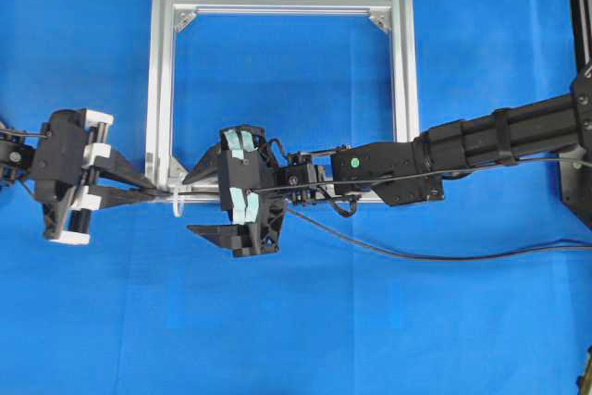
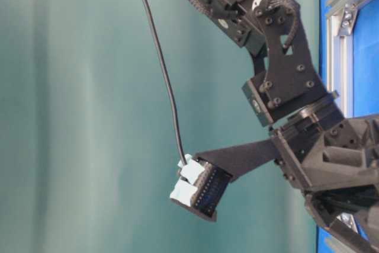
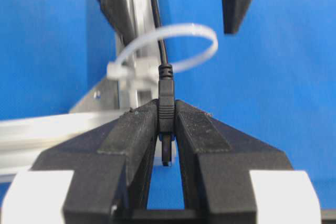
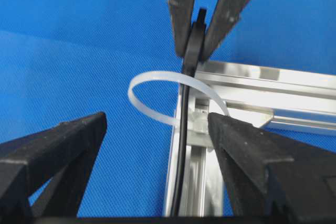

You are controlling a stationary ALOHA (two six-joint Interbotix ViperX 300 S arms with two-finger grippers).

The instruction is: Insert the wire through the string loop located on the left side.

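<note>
The wire's black plug (image 3: 166,109) is pinched between the tips of my left gripper (image 3: 166,124), which is shut on it. The wire (image 4: 181,171) runs from that plug straight through the white string loop (image 4: 157,85) at the frame's lower left corner. It then passes between the fingers of my right gripper (image 4: 157,129), which stands open around it without touching. Overhead, my left gripper (image 1: 155,193) sits just left of the string loop (image 1: 178,203) and my right gripper (image 1: 189,203) just right of it. The wire (image 1: 444,257) trails off right over the table.
The silver aluminium frame (image 1: 162,90) lies flat on the blue table, and the loop hangs off its lower left corner. The right arm (image 1: 481,141) reaches in across the frame's lower right corner. A thin black cable (image 2: 160,57) rises from the taped gripper body.
</note>
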